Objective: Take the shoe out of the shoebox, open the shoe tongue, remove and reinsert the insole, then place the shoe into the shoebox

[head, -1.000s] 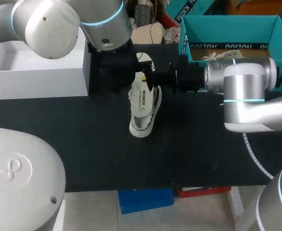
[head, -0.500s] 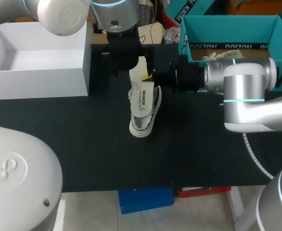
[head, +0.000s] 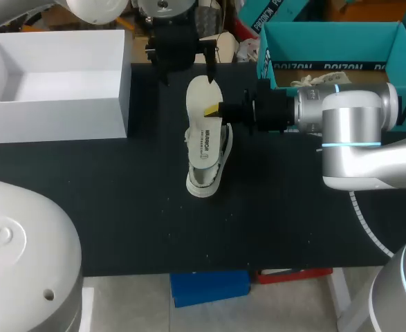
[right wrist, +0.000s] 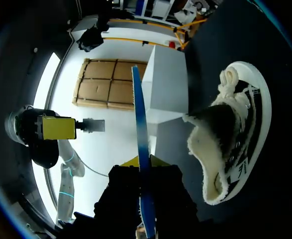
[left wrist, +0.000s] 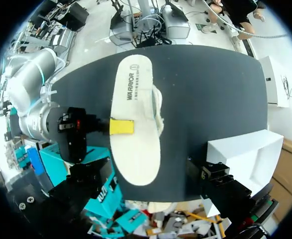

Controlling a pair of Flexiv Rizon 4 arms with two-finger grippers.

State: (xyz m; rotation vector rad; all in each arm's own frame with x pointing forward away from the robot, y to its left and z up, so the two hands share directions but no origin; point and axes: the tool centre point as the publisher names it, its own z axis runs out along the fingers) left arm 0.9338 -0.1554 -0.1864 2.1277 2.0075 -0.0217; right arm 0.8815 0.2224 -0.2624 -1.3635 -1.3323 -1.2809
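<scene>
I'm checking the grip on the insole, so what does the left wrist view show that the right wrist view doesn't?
Only the left wrist view shows the insole's broad white top, with the right gripper's yellow tip lying across it. Only the right wrist view shows the insole edge-on with its blue underside, clamped between both fingers, and the shoe's fleecy lining. Both show the white box.

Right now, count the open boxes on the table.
2: a white box at the far left, a teal shoebox at the far right. More may sit out of view.
</scene>
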